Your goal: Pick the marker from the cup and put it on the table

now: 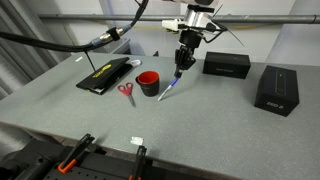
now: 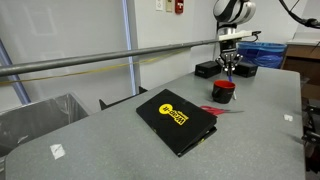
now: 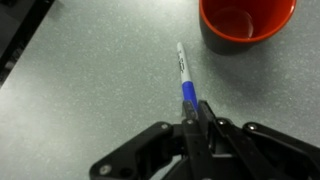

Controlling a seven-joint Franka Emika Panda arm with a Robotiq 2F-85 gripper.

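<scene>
Marker (image 3: 184,78) in gripper (image 3: 193,113), grasp plain in wrist view

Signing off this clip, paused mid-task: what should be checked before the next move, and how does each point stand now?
1. Marker out of cup: ok, the cup is empty in the wrist view.
2. Tool shut on marker: ok.
3. Marker tip touching table: cannot tell.
4. Table under marker bare: ok.
5. Scissors apart from marker: ok.
</scene>
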